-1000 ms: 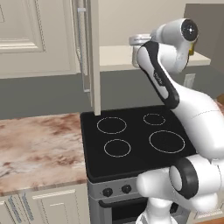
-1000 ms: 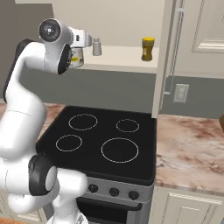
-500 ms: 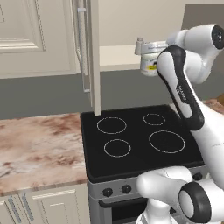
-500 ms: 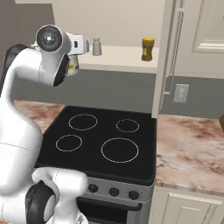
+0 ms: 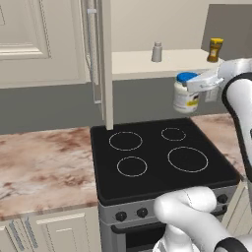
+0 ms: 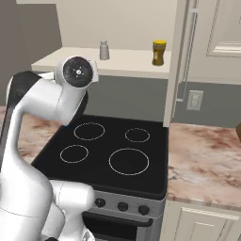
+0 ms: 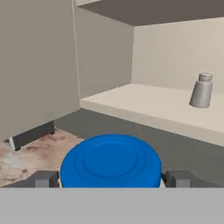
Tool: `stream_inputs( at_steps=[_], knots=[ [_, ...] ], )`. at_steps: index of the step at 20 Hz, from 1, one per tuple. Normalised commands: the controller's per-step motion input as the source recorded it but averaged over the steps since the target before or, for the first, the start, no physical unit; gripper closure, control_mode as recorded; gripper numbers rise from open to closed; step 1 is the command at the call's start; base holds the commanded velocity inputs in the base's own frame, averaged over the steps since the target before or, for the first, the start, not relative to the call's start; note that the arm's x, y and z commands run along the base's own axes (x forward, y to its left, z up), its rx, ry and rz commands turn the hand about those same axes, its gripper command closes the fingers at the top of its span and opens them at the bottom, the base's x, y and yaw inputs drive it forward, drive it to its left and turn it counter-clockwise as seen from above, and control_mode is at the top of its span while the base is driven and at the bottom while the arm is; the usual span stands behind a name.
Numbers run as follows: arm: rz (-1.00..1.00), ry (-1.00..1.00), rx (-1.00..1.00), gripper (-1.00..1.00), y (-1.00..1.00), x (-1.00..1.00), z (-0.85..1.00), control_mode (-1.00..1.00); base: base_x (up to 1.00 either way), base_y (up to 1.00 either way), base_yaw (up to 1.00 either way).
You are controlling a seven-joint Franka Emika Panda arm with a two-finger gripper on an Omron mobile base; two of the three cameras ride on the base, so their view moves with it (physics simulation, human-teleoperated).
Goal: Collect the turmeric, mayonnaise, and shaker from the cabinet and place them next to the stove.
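Observation:
The mayonnaise (image 5: 186,94), a squat white jar with a blue lid (image 7: 110,161), hangs in the air above the stove's (image 5: 157,158) back right burner. My gripper (image 5: 189,83) is shut on it just under the lid, one fingertip on each side. On the beige shelf of the open cabinet (image 5: 142,65) the grey shaker (image 5: 157,51) stands upright. The yellow-orange turmeric (image 5: 215,49) stands at the shelf's right end. From the right base view the shaker (image 6: 104,50) and turmeric (image 6: 159,52) stand above the stove (image 6: 113,147). In the hand view the shaker (image 7: 201,90) is ahead on the right.
The cabinet door (image 5: 99,54) stands open edge-on over the stove's left side, with its bar handle facing left. Marbled countertop (image 5: 44,162) lies left of the stove, and more countertop (image 6: 207,155) on its other side. A wall outlet (image 6: 194,100) sits behind that side.
My arm has drawn back from the shelf with the mayonnaise, carrying it right and down until it hangs below shelf level. Shaker and turmeric have stayed put.

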Motion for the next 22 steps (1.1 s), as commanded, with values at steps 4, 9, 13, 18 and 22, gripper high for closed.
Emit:
stream_inputs(
  at_steps=[4,9,13,18,22],
  knots=[
    [0.38,0.01,-0.01,1.0,0.0,-0.7,-0.77,-1.0,0.0,0.0,0.0],
    [0.31,0.08,-0.1,1.0,0.2,-0.59,-0.7,-1.0,0.0,0.0,0.0],
    [0.25,0.07,-0.04,1.0,0.55,-0.09,-0.57,-1.0,0.0,0.0,0.0],
    [0.19,0.02,0.0,1.0,0.87,0.22,-0.45,-1.0,0.0,0.0,0.0],
    [0.14,0.0,0.01,1.0,0.76,0.3,-0.4,-1.0,0.0,0.0,0.0]
  ],
)
